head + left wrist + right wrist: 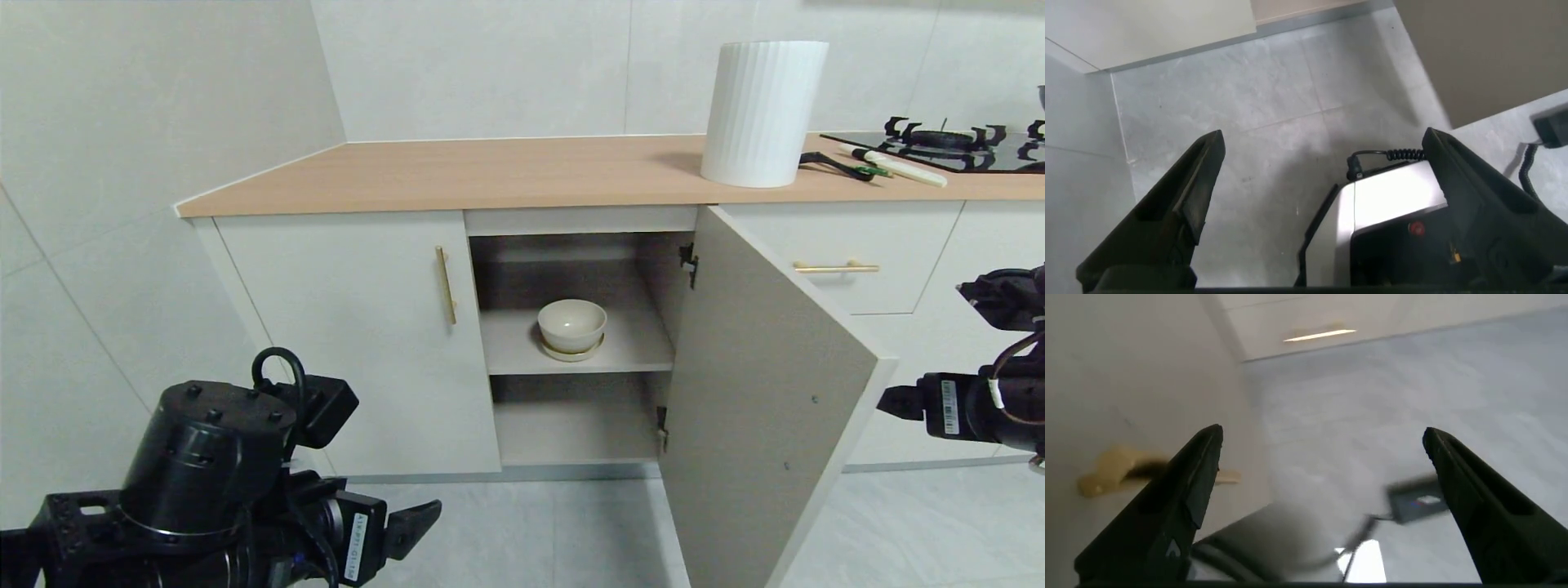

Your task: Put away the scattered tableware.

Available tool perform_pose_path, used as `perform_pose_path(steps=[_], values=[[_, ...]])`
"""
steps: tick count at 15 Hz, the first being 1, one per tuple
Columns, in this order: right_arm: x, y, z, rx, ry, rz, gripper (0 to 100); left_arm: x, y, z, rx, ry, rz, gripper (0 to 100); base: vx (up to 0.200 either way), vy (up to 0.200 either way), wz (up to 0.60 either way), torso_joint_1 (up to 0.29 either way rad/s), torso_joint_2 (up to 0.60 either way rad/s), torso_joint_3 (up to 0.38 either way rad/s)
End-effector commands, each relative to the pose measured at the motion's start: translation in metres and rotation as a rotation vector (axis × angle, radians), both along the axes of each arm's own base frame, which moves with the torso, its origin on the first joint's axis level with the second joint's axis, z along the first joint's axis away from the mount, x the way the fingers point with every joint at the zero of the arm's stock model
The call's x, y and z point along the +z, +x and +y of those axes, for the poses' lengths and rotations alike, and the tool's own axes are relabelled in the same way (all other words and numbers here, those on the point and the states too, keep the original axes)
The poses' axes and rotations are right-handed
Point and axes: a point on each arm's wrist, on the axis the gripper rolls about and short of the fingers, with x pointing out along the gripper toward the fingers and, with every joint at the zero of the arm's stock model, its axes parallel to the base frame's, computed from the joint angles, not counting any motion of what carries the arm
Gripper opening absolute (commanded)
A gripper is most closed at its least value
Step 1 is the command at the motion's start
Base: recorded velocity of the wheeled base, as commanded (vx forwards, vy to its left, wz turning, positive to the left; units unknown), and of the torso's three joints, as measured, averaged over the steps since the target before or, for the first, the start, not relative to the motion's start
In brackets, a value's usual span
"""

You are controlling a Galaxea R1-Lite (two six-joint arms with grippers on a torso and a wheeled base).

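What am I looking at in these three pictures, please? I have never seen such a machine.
This is a two-armed robot facing a kitchen cabinet. The wide picture is from a camera on its head; the other two are from cameras on its wrists. The left end effector and the right end effector are open and hold nothing. The cabinet door stands open; inside, a bowl sits on a small plate on the upper shelf. A white ribbed container stands on the countertop.
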Motion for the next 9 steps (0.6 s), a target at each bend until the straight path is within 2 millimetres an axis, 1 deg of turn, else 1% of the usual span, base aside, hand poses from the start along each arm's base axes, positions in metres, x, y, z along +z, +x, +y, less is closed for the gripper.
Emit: perform_pose_path(steps=[1,2,3,4,6,9], values=[[-0.003,-0.001,0.01,0.034,0.013,0.011,100,0.001,0.0,0.0,0.0,-0.002,-0.003,100,0.0,0.0,0.0,0.0,0.0,0.0],[-0.004,-0.001,0.015,0.046,0.027,0.014,100,0.001,0.0,0.0,0.001,-0.003,-0.002,100,0.0,0.0,0.0,0.0,0.0,0.0],[-0.008,0.0,0.03,0.073,0.067,0.023,100,0.001,0.0,0.0,0.0,-0.004,-0.002,100,0.0,0.0,0.0,0.0,0.0,0.0],[-0.011,0.001,0.04,0.091,0.095,0.023,100,0.001,0.0,0.0,0.001,-0.005,-0.001,100,0.0,0.0,0.0,0.0,0.0,0.0],[-0.018,0.004,0.054,0.114,0.125,0.034,100,0.002,0.001,0.0,0.005,-0.01,-0.008,100,0.0,0.0,0.0,0.0,0.0,0.0],[-0.033,0.014,0.074,0.141,0.154,0.059,100,0.009,0.0,0.001,0.01,-0.033,-0.034,100,0.0,0.0,0.0,0.0,0.0,0.0]])
